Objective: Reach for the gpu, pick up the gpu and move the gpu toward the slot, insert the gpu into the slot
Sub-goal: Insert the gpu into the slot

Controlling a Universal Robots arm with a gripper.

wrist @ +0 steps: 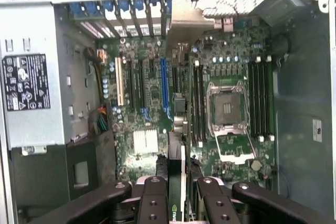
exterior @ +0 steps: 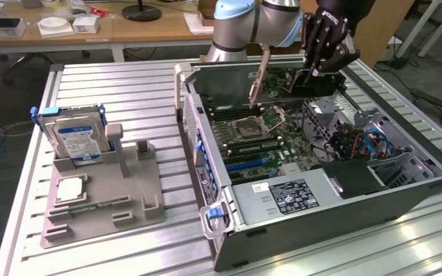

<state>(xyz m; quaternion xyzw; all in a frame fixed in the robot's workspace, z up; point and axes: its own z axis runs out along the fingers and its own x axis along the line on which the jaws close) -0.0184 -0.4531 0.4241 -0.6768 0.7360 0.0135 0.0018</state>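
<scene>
The arm [exterior: 240, 23] reaches down from the far side over the open computer case [exterior: 205, 132]. Its gripper [exterior: 319, 69] is clenched on the gpu [exterior: 301, 86], which stands on edge above the motherboard [exterior: 282, 141], bracket end toward the wall with blue clips [wrist: 115, 9]. The power supply and the memory slots hem in the expansion slots [wrist: 164, 87].

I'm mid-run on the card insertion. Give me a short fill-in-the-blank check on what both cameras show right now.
1. The graphics card is clamped in the ___.
2. The card hangs ___ the motherboard of the open computer case, not yet seated in a slot.
3. The hard drive stands upright in the grey holder on the exterior view's ___.

Missing words: pincer; above; left.
</scene>
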